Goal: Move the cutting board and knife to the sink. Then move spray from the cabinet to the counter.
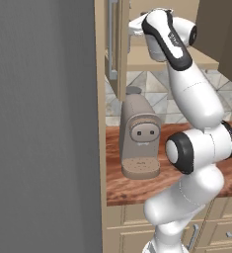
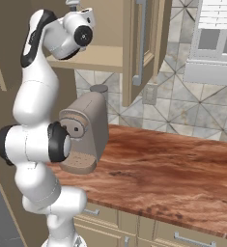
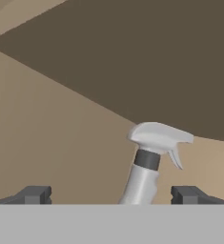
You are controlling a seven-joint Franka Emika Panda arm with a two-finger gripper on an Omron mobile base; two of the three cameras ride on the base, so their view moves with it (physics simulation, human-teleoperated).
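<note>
End effector raised into the cabinet, fingers apart around the spray.

From the hand view I see the end effector (image 3: 111,195) with its fingertips (image 3: 35,194) spread wide and nothing clamped; the spray (image 3: 149,164) stands upright between them on the cabinet's shelf, trigger head to the right, and I can't tell if it touches either finger. In the base views my arm reaches up to the open cabinet (image 2: 134,48) over the desk (image 2: 173,169), where the coffee machine (image 1: 138,136) stands below the shelf.
</note>
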